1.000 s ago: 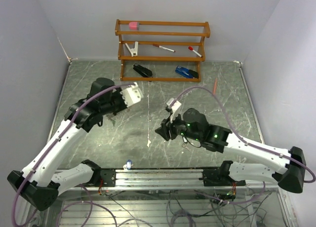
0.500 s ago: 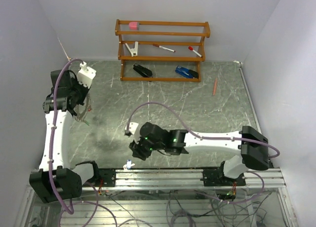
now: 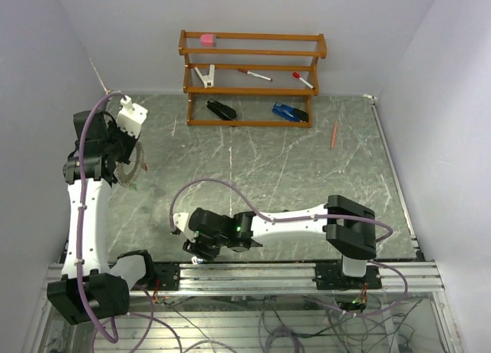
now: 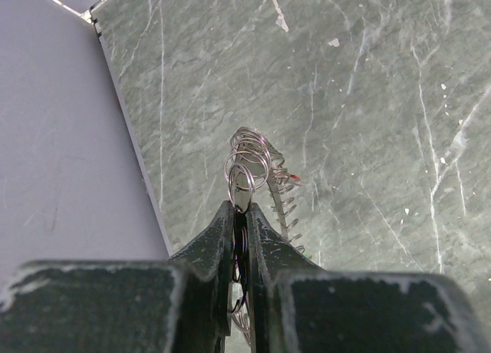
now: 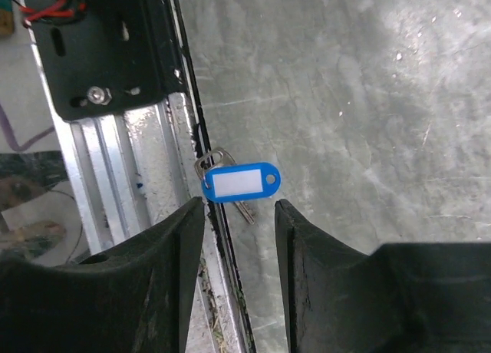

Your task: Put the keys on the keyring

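Left gripper [image 4: 240, 212] is clenched on the keyring [image 4: 247, 163], held up over the table's [image 3: 307, 169] left side, close to the wall. Small split rings bunch at the keyring's top, and a red sliver shows beside its toothed rim. Right gripper [image 5: 238, 207] stands released, its fingers [image 5: 180, 238] just short of the blue-tagged key [image 5: 240, 182] without touching it. That key lies on the table's near lip, partly over the metal rail [image 5: 146, 176]. Hazards, as judged: a closing finger may nudge the key off the lip into the rail gap; the fingers may strike the rail; a grip on the tag alone would leave the key dangling; the thin ring may twist in the left jaws. The wooden rack [image 3: 252, 37] holds a pink block [image 3: 208, 39], a white clip [image 3: 204, 75] and two red-capped pens [image 3: 253, 74]. No keys are visible in it.
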`<move>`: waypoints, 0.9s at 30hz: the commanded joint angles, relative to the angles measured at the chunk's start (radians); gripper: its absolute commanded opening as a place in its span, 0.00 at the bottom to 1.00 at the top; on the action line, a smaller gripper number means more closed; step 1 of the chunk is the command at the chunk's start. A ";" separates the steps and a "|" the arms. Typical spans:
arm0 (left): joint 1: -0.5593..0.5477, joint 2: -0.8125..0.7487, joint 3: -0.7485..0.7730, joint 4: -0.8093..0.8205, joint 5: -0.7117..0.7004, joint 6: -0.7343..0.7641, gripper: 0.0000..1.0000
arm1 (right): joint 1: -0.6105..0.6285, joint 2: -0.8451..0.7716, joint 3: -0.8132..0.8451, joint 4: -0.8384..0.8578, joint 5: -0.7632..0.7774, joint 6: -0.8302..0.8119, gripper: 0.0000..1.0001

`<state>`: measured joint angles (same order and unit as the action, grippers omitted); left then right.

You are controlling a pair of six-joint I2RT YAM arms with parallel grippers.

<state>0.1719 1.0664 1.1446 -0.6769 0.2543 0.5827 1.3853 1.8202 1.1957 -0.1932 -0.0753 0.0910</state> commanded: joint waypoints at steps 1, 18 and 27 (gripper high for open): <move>0.019 -0.025 0.007 0.051 0.028 -0.003 0.07 | 0.007 0.053 0.042 -0.032 0.020 -0.024 0.43; 0.034 -0.035 -0.009 0.068 0.057 -0.004 0.07 | 0.031 0.194 0.138 -0.130 0.064 -0.022 0.60; 0.038 -0.047 -0.012 0.067 0.064 0.000 0.07 | 0.005 0.194 0.121 -0.106 0.057 -0.010 0.46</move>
<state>0.1959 1.0454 1.1351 -0.6613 0.2871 0.5831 1.4044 1.9926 1.3148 -0.2977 -0.0292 0.0738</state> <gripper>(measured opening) 0.153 0.474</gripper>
